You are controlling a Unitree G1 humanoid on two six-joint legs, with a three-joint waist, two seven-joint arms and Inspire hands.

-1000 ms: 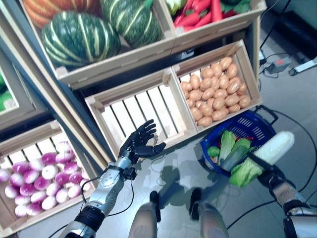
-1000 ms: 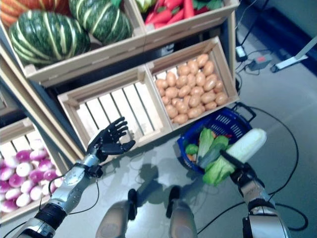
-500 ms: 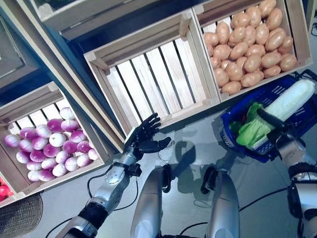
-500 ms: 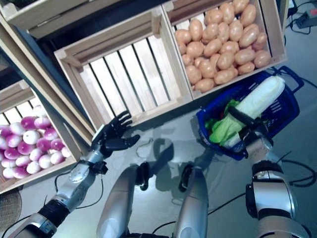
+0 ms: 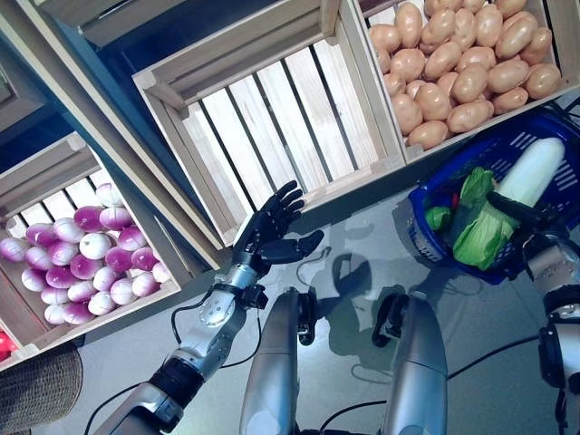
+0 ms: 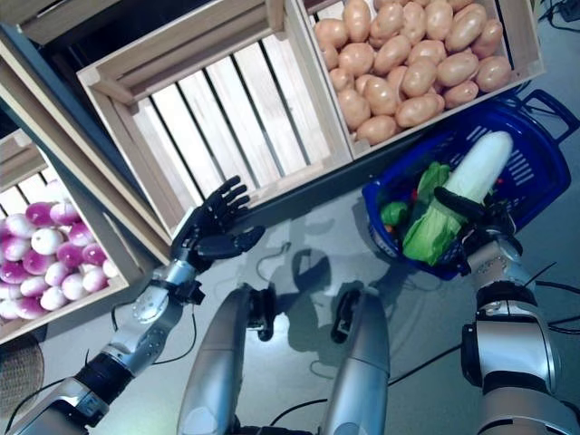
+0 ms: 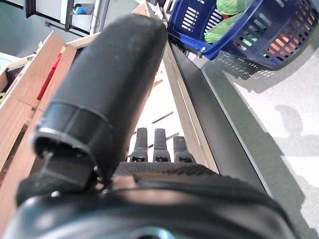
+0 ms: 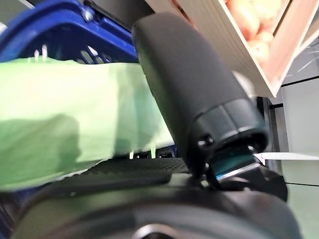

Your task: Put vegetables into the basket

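Your right hand has lowered the cabbage into the blue basket, fingers opening to let it go; greens already lie inside. Left hand stays spread, empty, before the bare crate; potatoes fill the next.

No readable text or labels.

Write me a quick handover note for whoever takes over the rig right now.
Right robot hand: letting go of a cabbage, lowered into the blue basket.
Left robot hand: open, empty, in front of the empty crate.
Done: some greens already lie in the basket.
Left: finish releasing the cabbage into the basket. Potatoes and turnips remain in their crates.
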